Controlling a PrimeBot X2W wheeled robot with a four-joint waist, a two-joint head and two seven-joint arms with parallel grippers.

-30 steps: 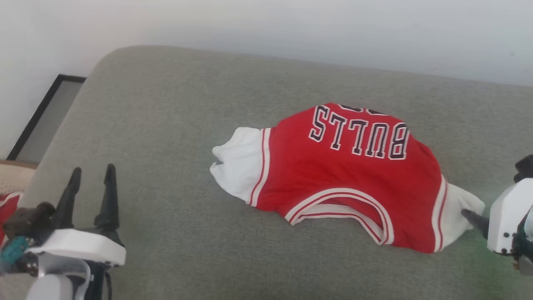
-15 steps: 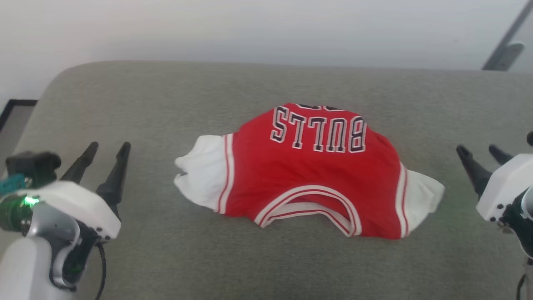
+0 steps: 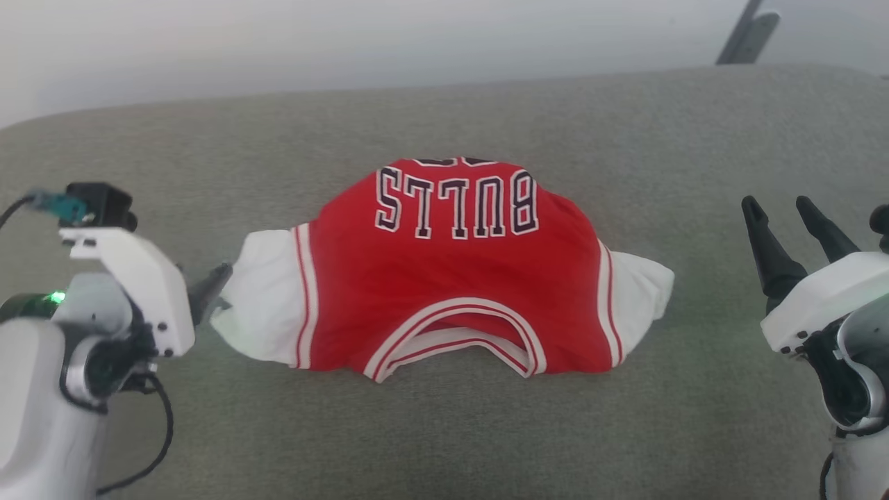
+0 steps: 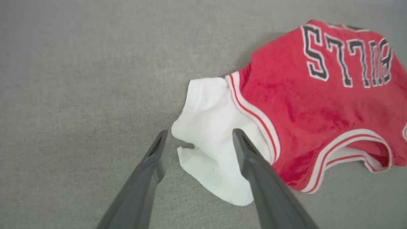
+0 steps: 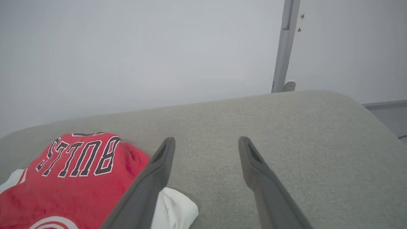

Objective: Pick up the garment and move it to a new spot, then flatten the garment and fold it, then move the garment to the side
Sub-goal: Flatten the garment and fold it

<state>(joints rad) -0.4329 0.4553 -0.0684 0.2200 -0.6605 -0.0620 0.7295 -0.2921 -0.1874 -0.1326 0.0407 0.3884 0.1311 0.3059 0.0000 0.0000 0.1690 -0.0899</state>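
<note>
Left arm swings in. A second ago my left tool (image 4: 200,133) sat low at my left side pointing up, and now it aims straight at the jersey's white left sleeve (image 4: 206,105). My right tool (image 3: 776,203), which was nosing at the right sleeve (image 3: 639,292) back then, has backed off and points up, clear of the cloth. My head has turned too, so the shirt's slide across the picture is the camera's doing.

Both tools are spread wide and neither holds anything. From the left wrist, one finger hangs over the sleeve and the other sits just outside the cuff. I can't tell whether they touch the fabric.

The red Bulls jersey (image 3: 444,292) lies mid-way along the grey cloth-covered table (image 3: 444,430), collar (image 3: 451,333) toward me and the lettering (image 3: 458,205) upside down at the far edge. It's humped and rumpled, not flat, and its lower part seems tucked out of sight.

My read is that placement looks settled and the spreading-out is only starting. A sleeve grab comes next, then a proper flatten, the fold, and the move to the side. All of that is ahead of me.
</note>
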